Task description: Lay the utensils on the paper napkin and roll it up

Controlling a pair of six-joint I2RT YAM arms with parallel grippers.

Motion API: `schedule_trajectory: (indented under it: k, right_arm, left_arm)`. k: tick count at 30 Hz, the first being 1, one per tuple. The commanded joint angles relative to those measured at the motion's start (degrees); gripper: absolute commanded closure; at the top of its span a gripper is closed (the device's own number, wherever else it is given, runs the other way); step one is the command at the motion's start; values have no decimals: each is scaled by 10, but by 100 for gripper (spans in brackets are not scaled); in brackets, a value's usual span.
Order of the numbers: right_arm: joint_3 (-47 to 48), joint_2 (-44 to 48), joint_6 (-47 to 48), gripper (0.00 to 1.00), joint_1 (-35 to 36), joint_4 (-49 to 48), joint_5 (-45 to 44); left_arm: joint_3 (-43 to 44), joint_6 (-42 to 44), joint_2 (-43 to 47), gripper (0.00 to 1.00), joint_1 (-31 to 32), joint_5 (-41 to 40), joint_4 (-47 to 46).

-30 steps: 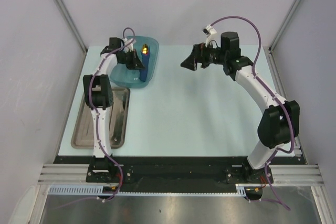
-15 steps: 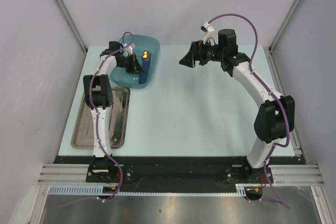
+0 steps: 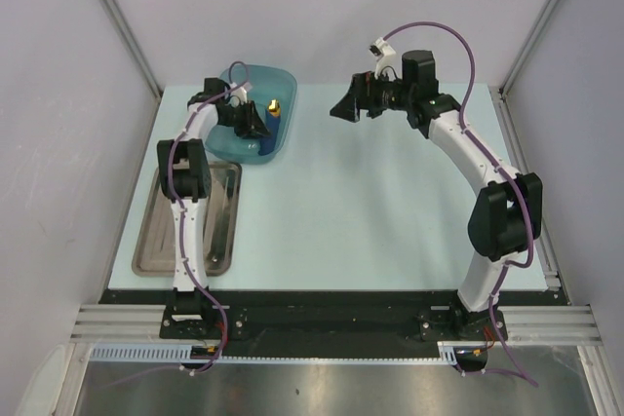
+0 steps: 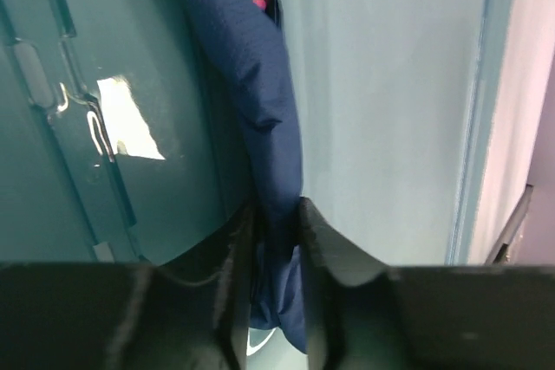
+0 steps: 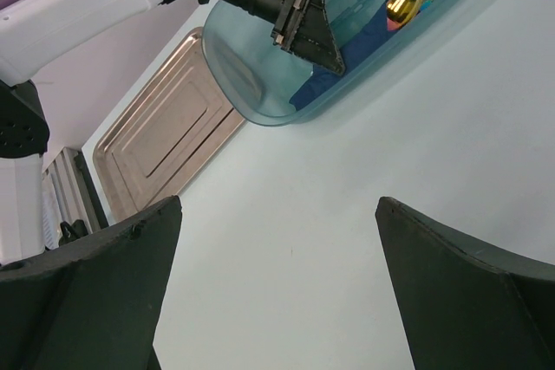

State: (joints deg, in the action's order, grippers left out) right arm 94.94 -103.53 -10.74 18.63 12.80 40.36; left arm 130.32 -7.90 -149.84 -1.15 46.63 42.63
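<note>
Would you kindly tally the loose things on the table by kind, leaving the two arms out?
Teal tub: 1
Metal tray: 1
Navy napkin: 1
Gold-bowled spoon: 1
Total: 4 visible; further utensils, if any, cannot be seen.

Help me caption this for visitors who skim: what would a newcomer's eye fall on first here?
First, the translucent teal tub at the far left of the table, where the left gripper is opening around the dark navy paper napkin and a gold spoon bowl gleams next to it. Next, the right gripper hovers wide open over bare table, facing that tub. A metal tray lies near left.
</note>
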Motion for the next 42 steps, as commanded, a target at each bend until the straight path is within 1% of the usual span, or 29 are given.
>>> schedule_trajectory:
  k: [1, 6, 12, 17, 20, 21, 23, 24, 25, 26, 27, 29, 31, 32, 33, 34, 35, 36, 38, 39, 40, 42]
  right_arm:
    - [26, -2, -3, 0, 2, -6, 7]
    - [23, 5, -2, 0, -1, -2, 14]
    - [22, 14, 1, 0, 0, -1, 21]
    - [17, 22, 13, 0, -1, 6, 23]
    - [12, 29, 19, 0, -2, 7, 23]
    - [10, 32, 20, 0, -3, 8, 23]
    - [0, 41, 20, 1, -5, 8, 19]
    - [-3, 45, 23, 0, -10, 7, 18]
    - [-6, 48, 26, 0, -11, 7, 16]
    - [-9, 54, 27, 0, -13, 7, 15]
    - [-15, 58, 36, 0, -19, 9, 12]
    - [-20, 69, 56, 0, -27, 17, 2]
    - [-34, 79, 82, 0, -46, 27, -15]
    - [-42, 88, 89, 0, -54, 29, -17]
    - [-54, 92, 96, 0, -63, 38, -20]
    - [-61, 97, 106, 0, -80, 44, -33]
    - [-67, 100, 107, 0, -90, 51, -41]
    - [-73, 108, 127, 0, -98, 71, -48]
    - [-105, 121, 157, 0, -122, 89, -69]
    - [-122, 136, 165, 0, -131, 99, -76]
    - [-155, 146, 175, 0, -149, 101, -80]
    - [-192, 175, 182, 0, -165, 107, -87]
  left_arm:
    - [24, 12, 10, 64, 1, -38, -6]
    - [20, 16, 37, 58, 1, -65, -20]
    - [-4, 17, 80, 54, 1, -109, -43]
    - [-30, 23, 116, 46, 1, -158, -58]
    - [-65, 37, 160, 36, 1, -170, -82]
    - [-73, 41, 172, 29, 0, -170, -94]
    - [-81, 53, 204, 17, 1, -175, -97]
    - [-77, 55, 212, 6, 1, -180, -93]
    - [-61, 61, 220, 4, 1, -183, -79]
    - [-50, 64, 230, 0, 1, -187, -68]
    - [-36, 68, 234, 0, 1, -187, -39]
    - [-1, 77, 255, 0, 1, -193, -10]
    - [8, 77, 278, 0, 2, -223, 18]
    - [5, 77, 307, 0, 2, -232, 26]
    - [3, 92, 321, 1, 3, -240, 43]
    - [-8, 97, 338, 0, 5, -271, 53]
    - [-18, 99, 353, 0, 5, -284, 62]
    - [-33, 100, 390, 0, 7, -299, 73]
    - [-109, 97, 430, 0, 7, -336, 75]
    - [-144, 96, 480, 0, 7, -349, 66]
    - [-222, 92, 504, 0, 7, -374, 56]
    - [-303, 90, 577, 0, 7, -383, 29]
